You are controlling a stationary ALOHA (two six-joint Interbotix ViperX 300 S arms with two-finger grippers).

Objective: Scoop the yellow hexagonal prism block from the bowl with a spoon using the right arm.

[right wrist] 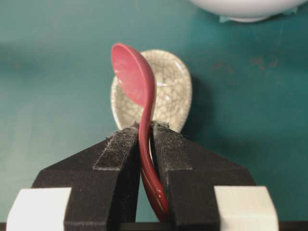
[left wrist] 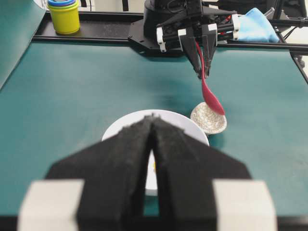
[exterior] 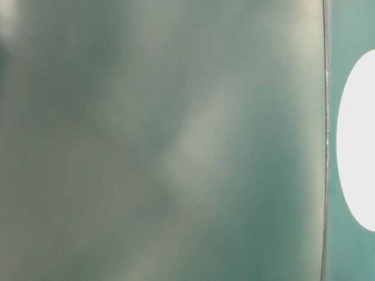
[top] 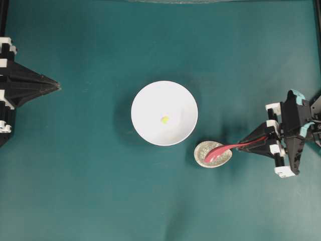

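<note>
A tiny yellow hexagonal prism block (top: 164, 119) lies near the middle of the round white bowl (top: 145, 95). My right gripper (top: 250, 142) is shut on the handle of the pink-red spoon (top: 225, 149), to the right of the bowl. The spoon's scoop (right wrist: 132, 72) hangs over the speckled spoon rest (right wrist: 173, 89), tilted on its side. In the right wrist view the bowl's foot (right wrist: 248, 8) shows at the top edge. My left gripper (top: 57, 87) sits shut at the far left, pointing at the bowl (left wrist: 120, 130), with nothing in it.
The beige spoon rest (top: 206, 160) stands just off the bowl's lower right rim. Behind the right arm, in the left wrist view, are stacked yellow and blue cups (left wrist: 64, 15) and a blue cloth (left wrist: 255, 26). The table-level view is blurred green with a white patch (exterior: 358, 140).
</note>
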